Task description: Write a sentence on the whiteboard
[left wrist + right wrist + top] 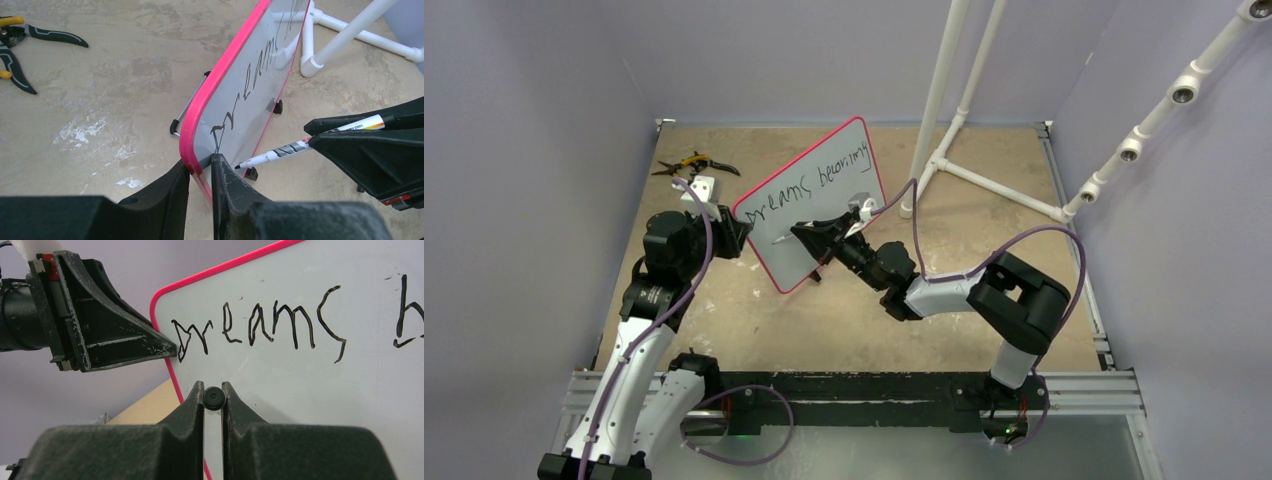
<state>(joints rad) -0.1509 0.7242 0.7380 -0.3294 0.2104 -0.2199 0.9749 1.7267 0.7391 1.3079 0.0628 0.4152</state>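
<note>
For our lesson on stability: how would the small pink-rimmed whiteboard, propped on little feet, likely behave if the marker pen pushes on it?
Probably apt to stay put: the small pink-rimmed whiteboard stands tilted on small black feet, and the left gripper clamps its corner. It looks thin, flat and stiff, so likely light. Its glossy face seems slippery.

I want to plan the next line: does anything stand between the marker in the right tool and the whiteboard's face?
Nothing visible does. The marker in the right tool points its tip at bare whiteboard below the sentence; the left tool pinches only the rim, off to the side.
</note>
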